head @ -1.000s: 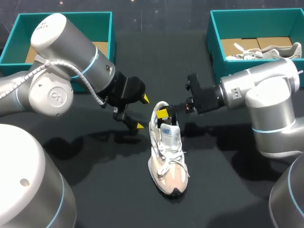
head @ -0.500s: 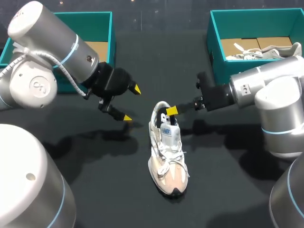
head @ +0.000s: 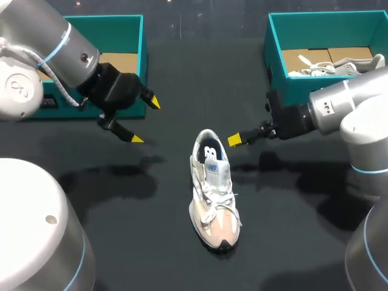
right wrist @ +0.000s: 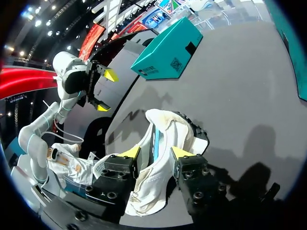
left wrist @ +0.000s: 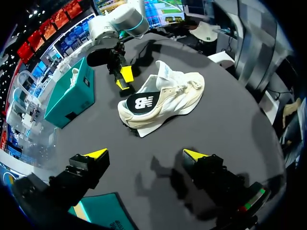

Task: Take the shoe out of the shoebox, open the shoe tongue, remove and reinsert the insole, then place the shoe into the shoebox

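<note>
The left shoebox [head: 121, 27] sits behind the left gripper [head: 145, 120], the right shoebox [head: 327, 30] behind the right gripper [head: 234, 139]; both are spread-fingered. The cream laced shoe [head: 213, 194] stands upright between them.

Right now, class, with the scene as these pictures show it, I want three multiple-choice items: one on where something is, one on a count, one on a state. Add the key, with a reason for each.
1. Where is the loose shoe?
A. Standing on the table, near its middle.
B. Lifted off the table in a gripper.
C. Hanging over the table's edge.

2. How many teal boxes are on the table?
A. Three.
B. One.
C. Two.

3. What state is the left gripper in?
A. Shut on the shoe.
B. Open and empty.
C. Shut on an insole.

Key:
1 A: its sole rests on the dark table and nothing touches it.
2 C: one box stands in each far corner.
3 B: its yellow tips stand wide apart with nothing between them.
</note>
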Controlling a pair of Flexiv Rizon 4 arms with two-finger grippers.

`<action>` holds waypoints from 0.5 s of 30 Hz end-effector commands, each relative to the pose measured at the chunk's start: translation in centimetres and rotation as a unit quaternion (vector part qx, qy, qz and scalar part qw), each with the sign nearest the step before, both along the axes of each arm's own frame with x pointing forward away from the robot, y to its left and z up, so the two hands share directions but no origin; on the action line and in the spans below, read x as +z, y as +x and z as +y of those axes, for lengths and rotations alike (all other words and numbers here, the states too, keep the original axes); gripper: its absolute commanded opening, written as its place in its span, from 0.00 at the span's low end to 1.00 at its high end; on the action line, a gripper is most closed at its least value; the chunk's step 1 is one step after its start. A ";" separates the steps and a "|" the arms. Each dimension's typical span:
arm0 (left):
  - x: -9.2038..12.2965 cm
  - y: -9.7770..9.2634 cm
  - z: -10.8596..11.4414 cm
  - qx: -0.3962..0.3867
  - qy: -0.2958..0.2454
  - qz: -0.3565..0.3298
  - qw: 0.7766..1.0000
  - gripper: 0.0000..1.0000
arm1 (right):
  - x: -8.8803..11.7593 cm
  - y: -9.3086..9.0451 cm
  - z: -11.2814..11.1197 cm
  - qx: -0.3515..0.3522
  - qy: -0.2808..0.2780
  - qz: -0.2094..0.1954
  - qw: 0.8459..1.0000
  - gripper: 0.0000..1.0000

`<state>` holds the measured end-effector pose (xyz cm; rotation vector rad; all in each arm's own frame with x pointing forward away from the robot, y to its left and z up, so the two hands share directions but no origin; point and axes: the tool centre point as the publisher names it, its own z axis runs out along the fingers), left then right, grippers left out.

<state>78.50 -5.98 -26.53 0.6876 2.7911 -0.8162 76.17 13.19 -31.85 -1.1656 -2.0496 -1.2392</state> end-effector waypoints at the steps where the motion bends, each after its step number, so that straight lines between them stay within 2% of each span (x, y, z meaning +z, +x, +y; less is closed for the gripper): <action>1: 2.2 0.3 2.1 -0.015 0.006 -0.001 1.000 1.00 | 1.6 -0.9 -1.5 -0.011 -0.025 0.006 1.000 0.35; 7: 3.8 1.5 4.4 -0.024 0.026 -0.012 0.999 1.00 | 3.2 -1.2 -3.8 -0.031 -0.057 0.029 0.997 0.34; 10: 4.2 2.0 5.5 -0.027 0.035 -0.016 0.999 1.00 | 3.8 -1.2 -5.0 -0.047 -0.089 0.051 0.994 0.37; 15: 5.0 2.8 6.9 -0.028 0.045 -0.018 0.998 1.00 | 5.1 -1.3 -6.0 -0.069 -0.127 0.064 0.987 0.36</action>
